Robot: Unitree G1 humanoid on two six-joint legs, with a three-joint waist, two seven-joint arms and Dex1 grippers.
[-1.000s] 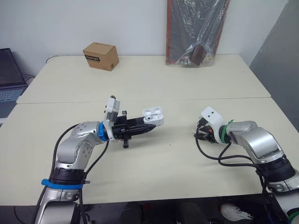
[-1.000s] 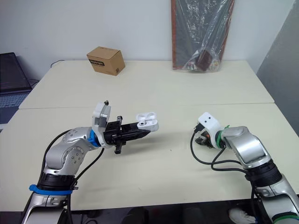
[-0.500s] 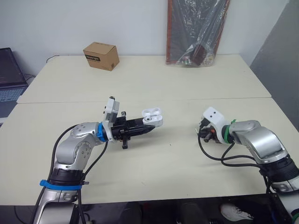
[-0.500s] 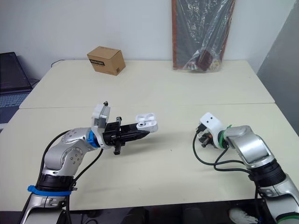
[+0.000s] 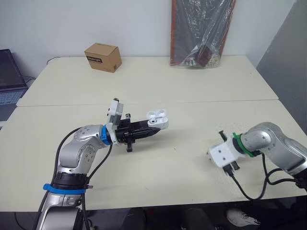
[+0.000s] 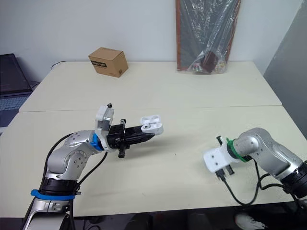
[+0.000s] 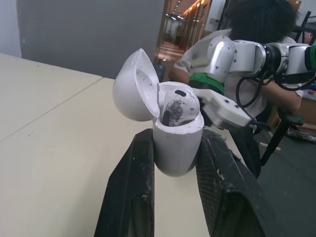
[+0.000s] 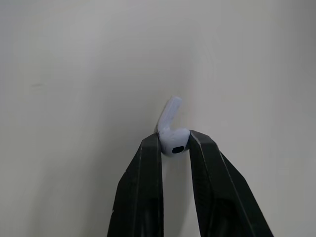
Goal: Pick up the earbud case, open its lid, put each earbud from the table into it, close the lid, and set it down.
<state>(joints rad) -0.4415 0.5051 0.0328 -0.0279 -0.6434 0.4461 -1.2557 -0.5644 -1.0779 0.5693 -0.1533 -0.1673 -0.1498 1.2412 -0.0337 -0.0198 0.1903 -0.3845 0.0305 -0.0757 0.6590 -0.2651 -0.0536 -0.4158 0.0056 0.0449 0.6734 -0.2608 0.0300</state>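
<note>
well, from the head camera the left gripper is raised over the middle of the cream table, its two black fingers clamped on the white earbud case, whose lid stands open. the right arm bends down to the table near the front right edge, well apart from the case. a cardboard box sits at the far left of the table, a plastic-wrapped dark board leans on the wall at the far side, and a laptop sits off to the left.

next, the left wrist camera: the fingers grip the lower half of the case from both sides, the lid is tipped back, and one earbud sits inside. a person sits beyond the right arm.

lastly, the right wrist camera: the right gripper is narrowed onto a white earbud, pinching its head, with the stem pointing away, just over the table.
</note>
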